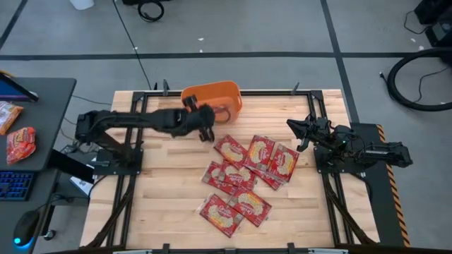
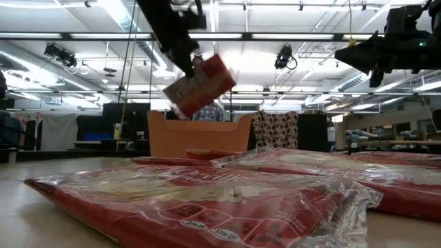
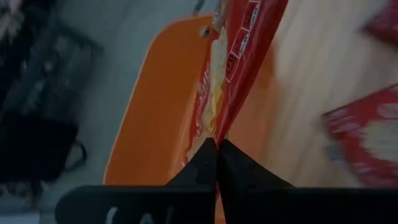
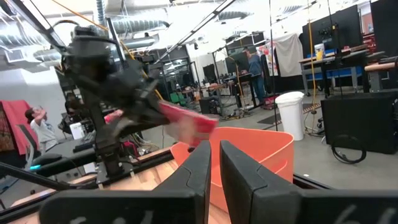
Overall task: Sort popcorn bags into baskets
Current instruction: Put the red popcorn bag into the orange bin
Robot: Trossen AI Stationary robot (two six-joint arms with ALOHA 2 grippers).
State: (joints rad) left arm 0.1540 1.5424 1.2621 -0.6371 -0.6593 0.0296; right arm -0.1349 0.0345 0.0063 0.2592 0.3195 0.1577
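The left gripper [image 3: 217,144] is clenching a popcorn bag [image 2: 200,86] by its edge, carrying it aloft just beside the orange tub [image 1: 212,97]. It should travel fully over the rim before letting go. The right gripper [image 4: 214,155] is waiting nearly closed, empty, at the table's right.

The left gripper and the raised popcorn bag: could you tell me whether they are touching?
Touching: in the left wrist view, the left gripper pinches the popcorn bag by its edge.
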